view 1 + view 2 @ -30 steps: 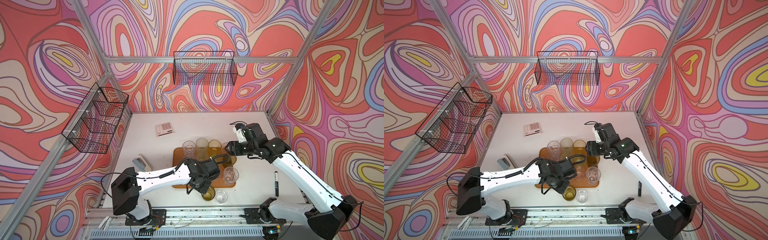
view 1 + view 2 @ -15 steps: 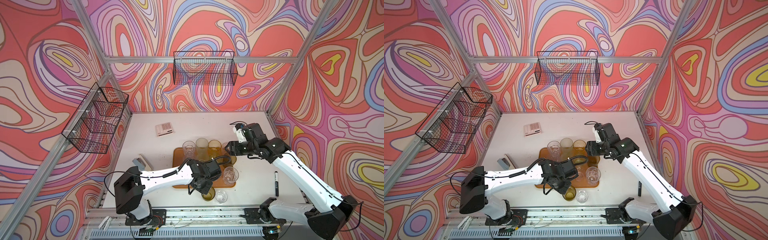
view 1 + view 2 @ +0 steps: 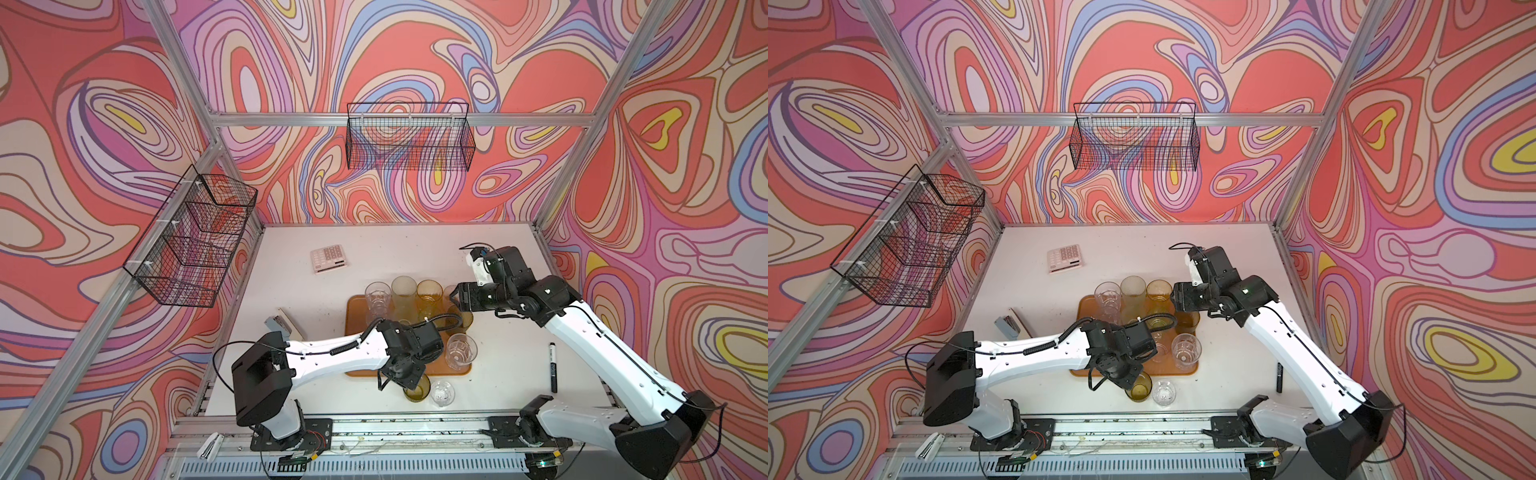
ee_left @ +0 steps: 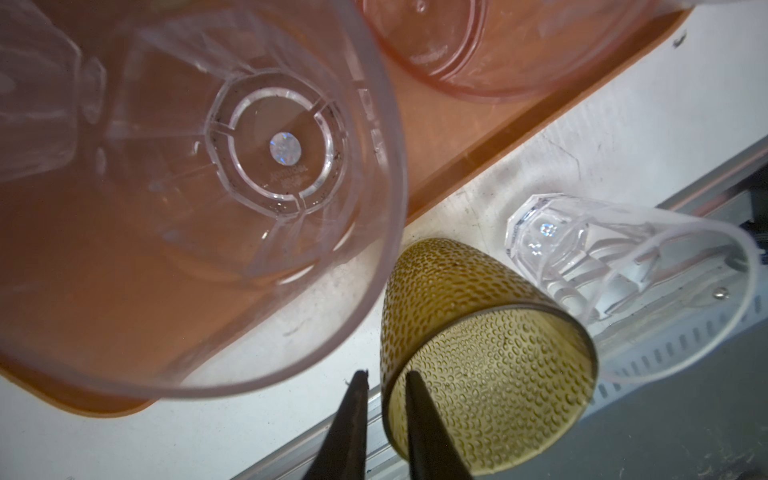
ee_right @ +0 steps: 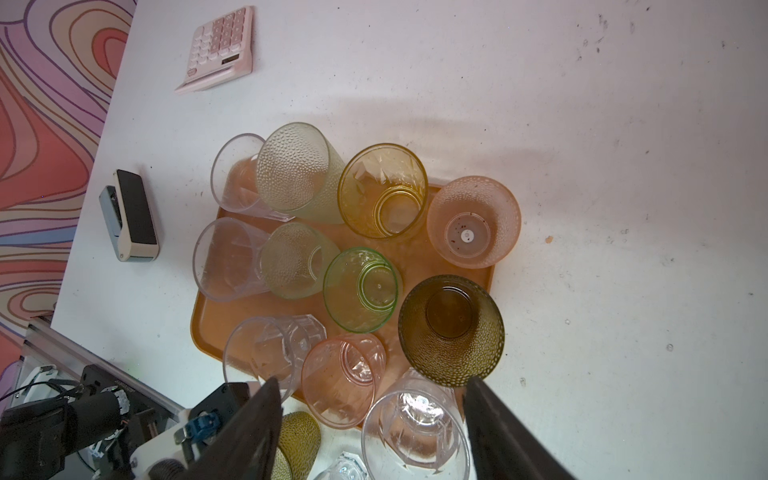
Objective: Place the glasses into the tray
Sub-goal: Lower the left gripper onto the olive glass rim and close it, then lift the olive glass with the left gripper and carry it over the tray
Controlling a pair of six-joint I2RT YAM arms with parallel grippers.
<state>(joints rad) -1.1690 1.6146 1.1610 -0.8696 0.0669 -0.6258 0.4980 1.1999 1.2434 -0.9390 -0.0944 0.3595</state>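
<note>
The orange-brown tray [image 3: 354, 316] [image 5: 208, 320] holds several glasses, among them a tall frosted one [image 5: 297, 166], an amber one [image 5: 382, 191], a green one [image 5: 359, 289] and a dark olive one [image 5: 451, 328]. Off the tray, by the front edge, stand an olive dimpled glass [image 3: 417, 389] [image 4: 490, 332] and a small clear faceted glass [image 3: 442, 392] [image 4: 602, 257]. My left gripper [image 4: 384, 374] [image 3: 409, 380] straddles the olive glass's rim. One finger is inside and one outside, with slim gaps still showing. My right gripper [image 5: 374, 386] [image 3: 456, 297] hangs open above the tray's right side, empty.
A pink calculator [image 3: 328, 258] lies behind the tray and a grey-and-black device [image 3: 282, 324] to its left. A black marker [image 3: 553, 368] lies at the right. Wire baskets [image 3: 409, 137] [image 3: 191, 237] hang on the walls. A metal rail [image 3: 374, 424] runs along the front edge.
My left gripper has shifted slightly toward the front edge over the olive glass and its jaws have narrowed around the rim. The right arm has not moved.
</note>
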